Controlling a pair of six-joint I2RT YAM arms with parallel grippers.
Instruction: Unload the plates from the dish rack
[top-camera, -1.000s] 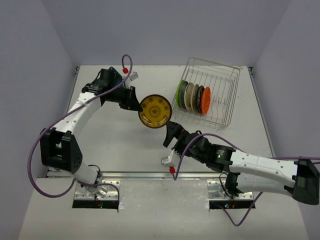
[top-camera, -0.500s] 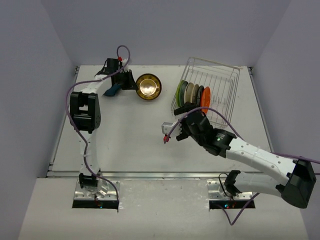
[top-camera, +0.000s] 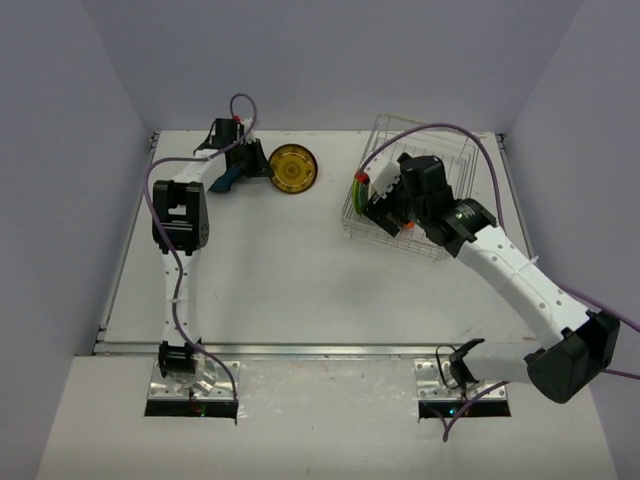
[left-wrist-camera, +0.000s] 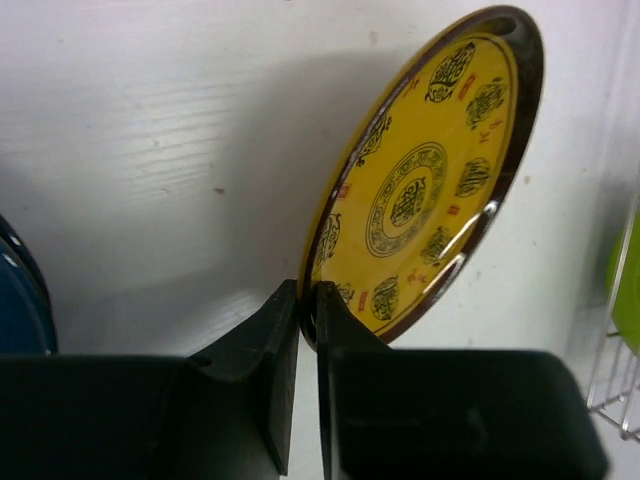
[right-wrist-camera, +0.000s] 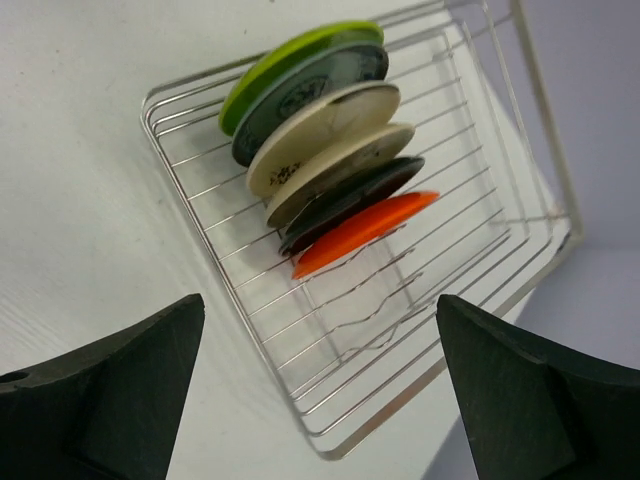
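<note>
At the table's far left, the left gripper (left-wrist-camera: 308, 325) is clamped on the rim of the yellow plate (left-wrist-camera: 420, 190), which hangs tilted over the table (left-wrist-camera: 150, 120). Whether its far edge touches down cannot be told. Release at this tilt could let it drop, roll, or strike the blue plate (left-wrist-camera: 18, 300) just beside it.

The right gripper (right-wrist-camera: 318, 300) hovers over the rack (right-wrist-camera: 480, 250), spread wide and empty. The row standing there is packed close, from the green plate (right-wrist-camera: 300, 55) to the orange plate (right-wrist-camera: 365, 232). A descent off-line could pinch two plates or snag a wire.

The blue plate is cut off in the left wrist view. In the top view the right arm covers most of the row.
</note>
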